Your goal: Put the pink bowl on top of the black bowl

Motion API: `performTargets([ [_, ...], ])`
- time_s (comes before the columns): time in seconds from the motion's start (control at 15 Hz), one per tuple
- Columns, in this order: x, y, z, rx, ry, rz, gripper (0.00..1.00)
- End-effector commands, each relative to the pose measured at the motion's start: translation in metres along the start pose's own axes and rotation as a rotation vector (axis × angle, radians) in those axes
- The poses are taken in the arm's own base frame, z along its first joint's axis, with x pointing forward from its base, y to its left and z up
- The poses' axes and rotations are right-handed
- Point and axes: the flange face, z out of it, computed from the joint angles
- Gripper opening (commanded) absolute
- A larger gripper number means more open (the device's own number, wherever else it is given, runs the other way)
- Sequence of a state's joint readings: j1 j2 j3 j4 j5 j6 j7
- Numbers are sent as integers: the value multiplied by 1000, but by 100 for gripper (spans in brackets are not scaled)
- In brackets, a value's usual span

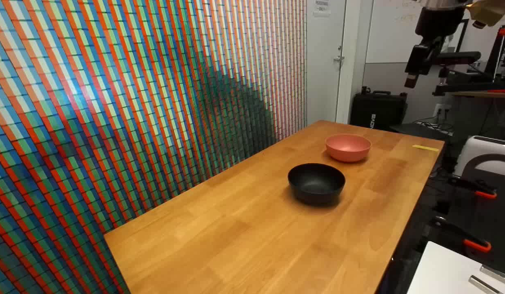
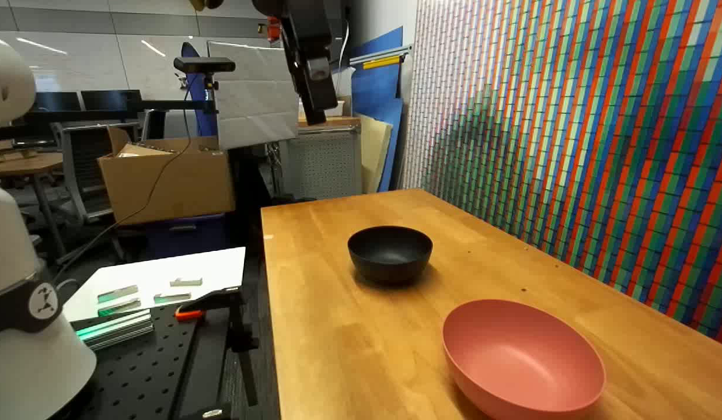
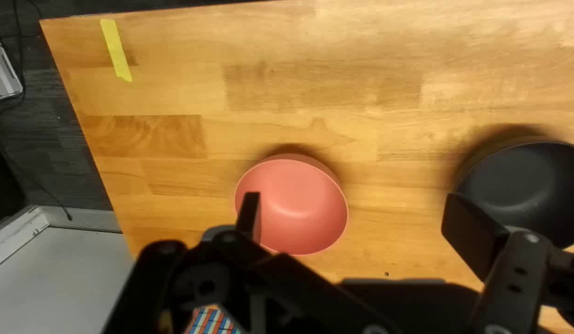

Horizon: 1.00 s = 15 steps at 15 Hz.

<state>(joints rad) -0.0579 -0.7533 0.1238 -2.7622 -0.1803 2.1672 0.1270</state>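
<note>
Wooden surface [image 1: 219, 232] with a striped panel [image 1: 113, 102] along its edge, toward ten o'clock in an exterior view. The pink bowl [image 1: 348, 151] stands upright on the surface at about one o'clock from the black bowl [image 1: 316, 190], likewise upright and apart; a yellow strip [image 1: 425, 148] lies at three o'clock from the pink bowl. In an exterior view, the pink bowl [image 2: 524, 361] stands at four o'clock from the black bowl. In the wrist view, the gripper [image 3: 354, 215] is spread wide: one finger [image 3: 248, 213] partly hides the pink bowl, the other finger [image 3: 472, 232] the black bowl, each toward eight o'clock. In an exterior view, the gripper [image 2: 320, 111] hangs well above the surface, at eleven o'clock from the black bowl.
</note>
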Motion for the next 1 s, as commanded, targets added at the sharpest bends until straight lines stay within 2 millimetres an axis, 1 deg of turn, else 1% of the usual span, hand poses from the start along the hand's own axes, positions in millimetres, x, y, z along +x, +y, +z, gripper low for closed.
performTargets([
  [0.0, 0, 0, -1, 0, -1, 0, 100],
  [0.4, 0, 0, -1, 0, -1, 0, 100],
  [0.47, 5, -8, -2, 18, -4, -36, 100],
  [0.53, 10, -11, -5, 23, 13, -53, 100],
  [0.6, 22, -15, -9, 53, 19, -69, 100],
  [0.73, 47, -16, -16, 81, 44, -62, 100],
  [0.93, 91, -6, -22, 97, 71, -41, 100],
])
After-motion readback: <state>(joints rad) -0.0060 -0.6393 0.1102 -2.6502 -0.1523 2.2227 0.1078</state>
